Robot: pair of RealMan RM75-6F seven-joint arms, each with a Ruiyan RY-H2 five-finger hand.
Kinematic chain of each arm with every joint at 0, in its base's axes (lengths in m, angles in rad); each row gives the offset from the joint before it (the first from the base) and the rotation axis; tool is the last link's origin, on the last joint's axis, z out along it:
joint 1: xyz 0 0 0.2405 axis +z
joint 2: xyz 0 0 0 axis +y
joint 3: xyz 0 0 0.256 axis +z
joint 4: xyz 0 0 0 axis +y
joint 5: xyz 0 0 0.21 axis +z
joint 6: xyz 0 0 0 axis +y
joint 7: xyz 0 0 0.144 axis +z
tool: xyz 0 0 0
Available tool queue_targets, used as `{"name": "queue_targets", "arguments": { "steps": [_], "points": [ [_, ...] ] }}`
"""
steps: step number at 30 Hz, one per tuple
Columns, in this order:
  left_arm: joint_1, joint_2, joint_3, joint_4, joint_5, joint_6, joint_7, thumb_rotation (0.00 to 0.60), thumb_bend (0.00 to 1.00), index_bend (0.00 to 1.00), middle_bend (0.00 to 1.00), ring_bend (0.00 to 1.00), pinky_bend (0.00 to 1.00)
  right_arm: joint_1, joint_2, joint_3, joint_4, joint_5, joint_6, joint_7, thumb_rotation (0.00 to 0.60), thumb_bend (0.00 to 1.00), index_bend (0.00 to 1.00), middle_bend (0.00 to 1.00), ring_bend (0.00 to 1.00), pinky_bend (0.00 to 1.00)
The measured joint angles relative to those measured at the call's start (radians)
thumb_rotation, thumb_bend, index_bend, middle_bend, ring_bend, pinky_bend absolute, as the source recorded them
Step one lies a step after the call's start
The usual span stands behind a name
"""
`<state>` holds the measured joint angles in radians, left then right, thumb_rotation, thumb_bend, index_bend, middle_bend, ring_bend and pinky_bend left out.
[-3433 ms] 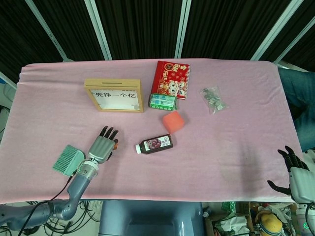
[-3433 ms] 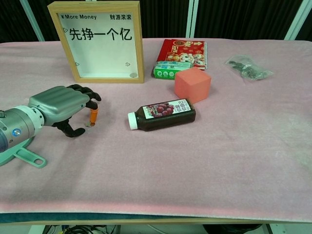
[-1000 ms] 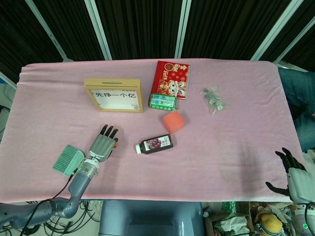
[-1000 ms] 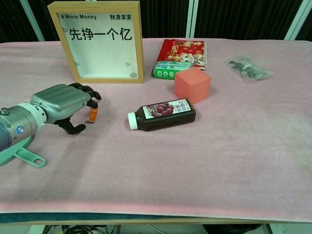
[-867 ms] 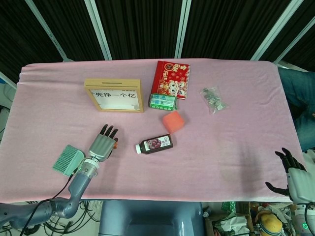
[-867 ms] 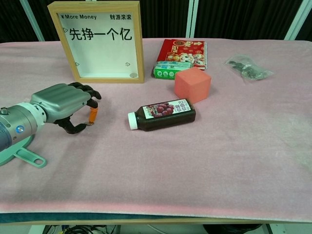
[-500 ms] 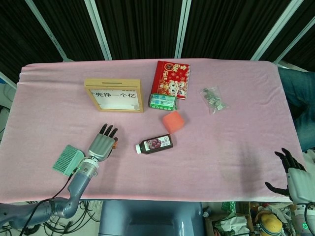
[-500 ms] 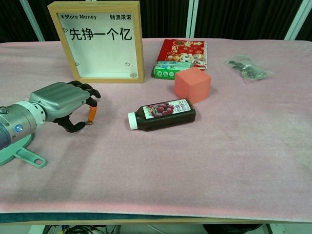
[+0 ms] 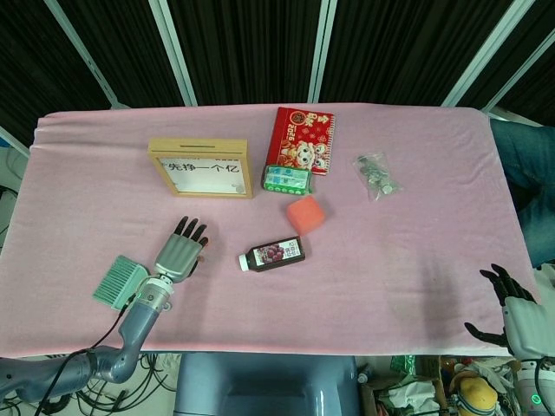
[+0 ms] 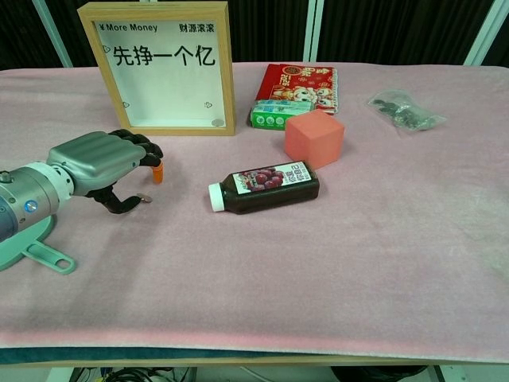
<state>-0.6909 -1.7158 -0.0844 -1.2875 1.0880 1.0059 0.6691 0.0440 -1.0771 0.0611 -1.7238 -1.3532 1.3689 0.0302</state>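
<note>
Bench (image 10: 398, 263), pink cloth over it, fills both views.

Frame (image 10: 163, 76) stands upper left in the chest view. Red packet (image 10: 306, 79) lies flat top centre, with a green pack (image 10: 274, 114) against its near edge. Bottle (image 10: 266, 187) lies on its side at centre, cap pointing left. Cube (image 10: 314, 137) sits just up and right of it. Brush (image 9: 117, 282) is lower left in the head view, beside the left wrist. Bag (image 10: 402, 110) of small bits is upper right.

Left hand (image 10: 95, 163) sits mid-left in the chest view, palm down and low over the cloth. Its fingers (image 10: 157, 172) are curled but clear of the thumb and grip nothing. The orange tip is up off the cloth.

Right hand (image 9: 513, 305) is lower right in the head view, off the bench edge. Its fingers are spread and empty.

Coin (image 10: 142, 196) lies flat on the cloth left of the bottle cap, right at the left thumb tip. I can't tell if they touch.

Handling, my read:
- The coin is light, stiff and thin, and slick metal.
- There is no height to grab from above, so it will likely skate if pushed.
- The soft cloth should give a little. Press in and pinch across the rim, thumb one side and fingertip opposite.
- It isn't fragile, but it is easy to flick away or drop.
</note>
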Motion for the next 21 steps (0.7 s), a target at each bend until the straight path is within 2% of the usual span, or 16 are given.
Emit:
{"name": "queue_targets", "arguments": {
  "steps": [8, 21],
  "points": [
    [0.004, -0.002, 0.001, 0.003, 0.022, 0.013, -0.017, 0.600, 0.42, 0.43, 0.14, 0.00, 0.00, 0.002, 0.002, -0.001, -0.002, 0.000, -0.004, 0.002, 0.600, 0.07, 0.17, 0.05, 0.14, 0.20],
    [0.016, -0.025, 0.003, 0.046, 0.093, 0.051, -0.099, 0.600, 0.43, 0.47, 0.16, 0.00, 0.00, 0.009, 0.016, -0.011, -0.008, -0.004, -0.031, 0.014, 0.600, 0.07, 0.17, 0.05, 0.14, 0.20]
  ]
}}
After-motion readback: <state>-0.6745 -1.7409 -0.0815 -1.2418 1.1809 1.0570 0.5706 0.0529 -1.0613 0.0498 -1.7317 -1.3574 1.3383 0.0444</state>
